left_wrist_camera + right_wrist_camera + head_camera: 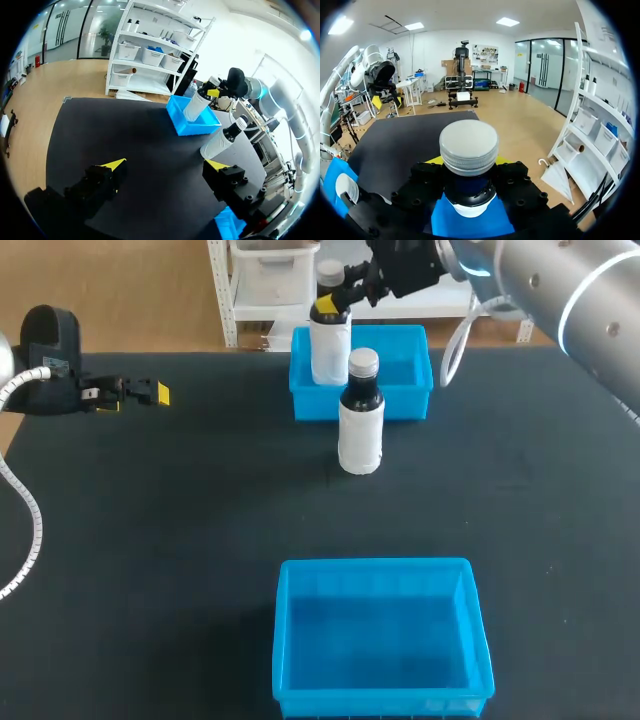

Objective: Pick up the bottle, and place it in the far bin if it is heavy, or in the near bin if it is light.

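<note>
Spanning the whole view: black table. At its front edge, blue near bin; at the back, blue far bin. Upright over the far bin's left end: white-labelled bottle, neck clamped between the right gripper fingers. Standing on the table just before that bin: second bottle, dark with silver cap. Off at the left edge, left gripper spread wide, holding nothing.
</note>
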Tool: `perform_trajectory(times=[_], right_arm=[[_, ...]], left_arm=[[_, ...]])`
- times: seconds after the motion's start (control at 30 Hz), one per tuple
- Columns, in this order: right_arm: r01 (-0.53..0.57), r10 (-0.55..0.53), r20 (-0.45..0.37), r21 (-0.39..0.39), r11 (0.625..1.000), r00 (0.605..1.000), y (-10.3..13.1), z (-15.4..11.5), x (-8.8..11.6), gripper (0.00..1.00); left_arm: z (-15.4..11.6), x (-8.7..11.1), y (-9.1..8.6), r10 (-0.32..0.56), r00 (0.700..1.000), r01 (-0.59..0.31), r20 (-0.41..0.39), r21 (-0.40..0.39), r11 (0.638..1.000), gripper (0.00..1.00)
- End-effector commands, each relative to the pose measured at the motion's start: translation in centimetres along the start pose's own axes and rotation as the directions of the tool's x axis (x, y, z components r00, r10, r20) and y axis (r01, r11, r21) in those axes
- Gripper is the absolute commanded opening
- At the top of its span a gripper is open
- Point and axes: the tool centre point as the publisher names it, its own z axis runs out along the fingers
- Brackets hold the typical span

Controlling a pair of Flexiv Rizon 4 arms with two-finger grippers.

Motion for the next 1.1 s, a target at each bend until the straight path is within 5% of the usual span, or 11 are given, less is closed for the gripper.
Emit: perform_trajectory(times=[0.03,1.1], right_arm=[[-0.005,0.004,-0.004,-0.284,0.959,1.000,-1.0,0.6,-0.1,0.00],[-0.024,0.014,-0.037,-0.309,0.951,0.999,-0.4,2.2,1.9,0.00]], left_arm=[[0.0,0.0,0.0,0.000,1.000,0.000,0.000,0.000,1.000,1.00],[0.0,0.0,0.0,0.000,1.000,0.000,0.000,0.000,1.000,1.00]])
